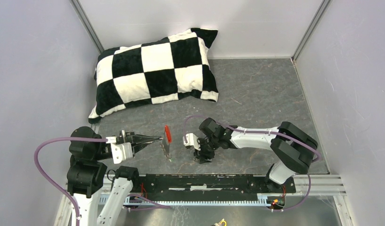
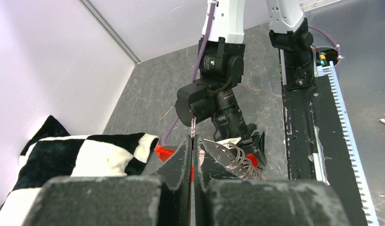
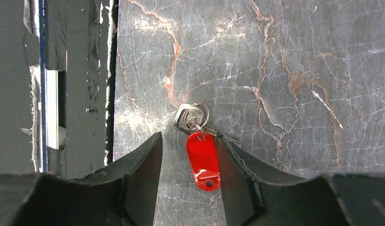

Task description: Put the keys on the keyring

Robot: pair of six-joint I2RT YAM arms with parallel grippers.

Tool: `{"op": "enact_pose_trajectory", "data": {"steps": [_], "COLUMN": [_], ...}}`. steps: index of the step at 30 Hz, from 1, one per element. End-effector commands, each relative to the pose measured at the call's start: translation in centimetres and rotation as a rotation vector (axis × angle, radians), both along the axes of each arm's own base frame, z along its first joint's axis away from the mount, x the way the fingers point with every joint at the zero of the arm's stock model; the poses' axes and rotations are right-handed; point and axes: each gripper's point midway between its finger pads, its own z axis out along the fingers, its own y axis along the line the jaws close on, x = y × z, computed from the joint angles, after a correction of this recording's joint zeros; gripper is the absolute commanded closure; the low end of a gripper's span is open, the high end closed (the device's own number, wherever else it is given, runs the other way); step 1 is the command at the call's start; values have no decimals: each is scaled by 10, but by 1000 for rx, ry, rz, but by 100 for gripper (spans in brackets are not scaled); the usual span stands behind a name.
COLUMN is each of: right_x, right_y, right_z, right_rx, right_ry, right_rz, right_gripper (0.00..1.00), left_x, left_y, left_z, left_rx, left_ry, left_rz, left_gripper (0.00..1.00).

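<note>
Right gripper (image 3: 188, 136) apart, straddling one red-tagged key bunch (image 3: 202, 160) (on table (image 3: 298, 70)); left gripper (image 2: 193, 141) clamped on one keyring (image 2: 240, 162).

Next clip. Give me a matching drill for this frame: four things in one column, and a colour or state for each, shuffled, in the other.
Things:
1. pillow
2. left end effector
3. right end effector
4. tag

Colour or state:
A. open
B. red
C. black and white checks
D. shut

Pairs: 1-C, 2-D, 3-A, 4-B
</note>
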Motion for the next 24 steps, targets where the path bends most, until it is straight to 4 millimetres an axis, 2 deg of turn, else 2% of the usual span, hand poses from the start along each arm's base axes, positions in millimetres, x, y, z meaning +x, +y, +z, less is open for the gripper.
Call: {"op": "enact_pose_trajectory", "data": {"steps": [1,4,9,12,16,24], "right_x": [3,8,11,10,9,13], "right_y": [3,3,5,4,5,12], "right_z": [-2,-5,-7,-4,6,45], "right_rx": [-22,-39,-44,-24,26,207], "right_ry": [31,36,63,58,47,-19], "right_rz": [-40,-96,-172,-188,-203,-231], "right_gripper": [49,58,90,100,100,100], "left_x": [-5,-5,-5,-6,-6,-6], "left_y": [2,3,3,3,3,4], "left_z": [12,13,15,15,17,17], "left_rx": [3,3,3,3,2,4], "left_ry": [-71,-75,-79,-82,-85,-85], "left_rz": [15,17,17,18,25,33], "left_gripper": [98,98,98,98,98,98]}}
